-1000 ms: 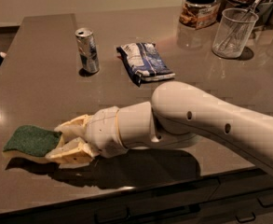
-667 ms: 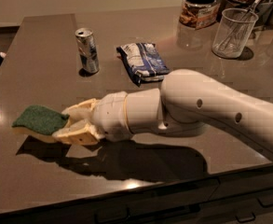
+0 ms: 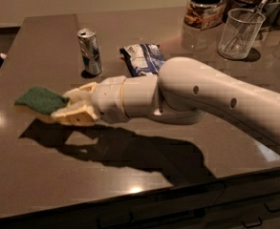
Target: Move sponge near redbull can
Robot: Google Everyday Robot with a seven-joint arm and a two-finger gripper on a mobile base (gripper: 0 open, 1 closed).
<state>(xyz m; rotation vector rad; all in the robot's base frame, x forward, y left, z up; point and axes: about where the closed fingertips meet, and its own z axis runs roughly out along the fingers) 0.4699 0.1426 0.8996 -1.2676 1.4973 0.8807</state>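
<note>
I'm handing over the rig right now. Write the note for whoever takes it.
Gripper: shut on the sponge, near the table's front left, apparently raised, judging by the shadow below.
Can: upright, farther back, well apart from the sponge; snack bag lies beside it.
Done: sponge grasped.
Left: carry it to the can, set it down close by, release.

Hand (image 3: pixel 63 106), gripping sponge (image 3: pixel 40 99), lies before the redbull can (image 3: pixel 90 51) (bag (image 3: pixel 142 59) to its right).
</note>
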